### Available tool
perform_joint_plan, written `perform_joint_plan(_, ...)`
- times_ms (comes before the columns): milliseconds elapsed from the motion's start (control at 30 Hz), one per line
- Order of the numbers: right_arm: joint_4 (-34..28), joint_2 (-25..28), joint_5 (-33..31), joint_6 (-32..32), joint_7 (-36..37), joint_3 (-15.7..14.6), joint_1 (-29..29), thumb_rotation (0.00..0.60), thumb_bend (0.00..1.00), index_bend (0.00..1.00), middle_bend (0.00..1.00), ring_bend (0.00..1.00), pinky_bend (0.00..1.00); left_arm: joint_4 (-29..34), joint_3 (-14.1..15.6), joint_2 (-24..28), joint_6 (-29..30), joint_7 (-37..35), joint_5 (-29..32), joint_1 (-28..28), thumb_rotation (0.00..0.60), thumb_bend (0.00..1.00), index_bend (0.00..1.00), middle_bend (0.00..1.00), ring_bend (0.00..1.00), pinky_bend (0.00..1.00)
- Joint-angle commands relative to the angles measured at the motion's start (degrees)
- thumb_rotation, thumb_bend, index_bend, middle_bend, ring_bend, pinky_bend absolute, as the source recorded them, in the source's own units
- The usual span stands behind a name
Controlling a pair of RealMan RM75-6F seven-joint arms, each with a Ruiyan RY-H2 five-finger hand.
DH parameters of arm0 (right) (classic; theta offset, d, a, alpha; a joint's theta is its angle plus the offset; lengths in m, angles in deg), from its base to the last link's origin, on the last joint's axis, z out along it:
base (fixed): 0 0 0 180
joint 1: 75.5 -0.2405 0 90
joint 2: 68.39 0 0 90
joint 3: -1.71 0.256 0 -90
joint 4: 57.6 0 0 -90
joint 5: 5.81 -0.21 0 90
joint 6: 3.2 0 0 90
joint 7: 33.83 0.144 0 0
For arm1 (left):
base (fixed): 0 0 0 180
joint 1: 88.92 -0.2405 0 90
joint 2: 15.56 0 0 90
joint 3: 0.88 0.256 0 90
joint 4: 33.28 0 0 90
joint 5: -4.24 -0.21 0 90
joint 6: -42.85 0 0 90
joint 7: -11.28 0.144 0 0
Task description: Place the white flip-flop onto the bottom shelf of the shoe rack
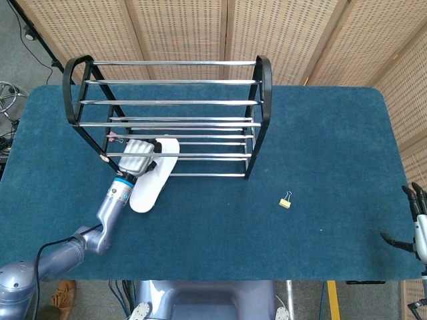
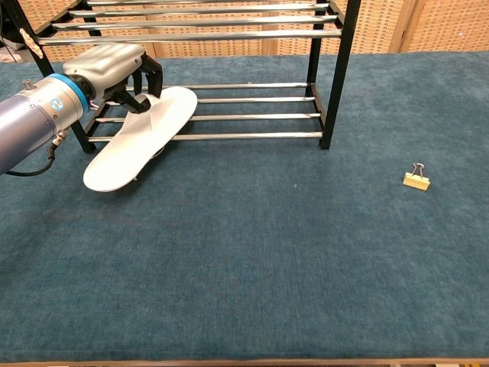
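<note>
Gripping the smooth white flip-flop (image 2: 136,145), left robot hand (image 2: 114,69) over chrome rails (image 2: 229,117)

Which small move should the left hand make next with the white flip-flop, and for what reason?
Probably push it a little further in. The left hand holds the flip-flop by its strap; the front end lies over the bottom shelf bars, but the rear end hangs out over the table.
</note>
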Motion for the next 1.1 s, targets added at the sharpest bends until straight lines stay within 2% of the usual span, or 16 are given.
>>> perform_joint_plan(33, 0.1, 0.1, -0.2, -0.1, 0.4, 0.1, 0.0, 0.6, 0.0, 0.0, 0.0, 0.0, 0.0, -1.0, -0.5, -0.4, -0.5, 0.2, 0.6, 0.8, 0.6, 0.48, 0.72, 0.53, 0.51, 0.64)
perform_joint_plan(1100, 0.6, 0.5, -1.0, -1.6, 1.8, 0.2, -0.3, 0.6, 0.0, 0.0, 0.0, 0.0, 0.0, -12.8, -5.8, -5.7, -5.0, 1.7, 9.1, 5.3, 0.6, 0.48, 0.73, 0.53, 0.51, 0.64)
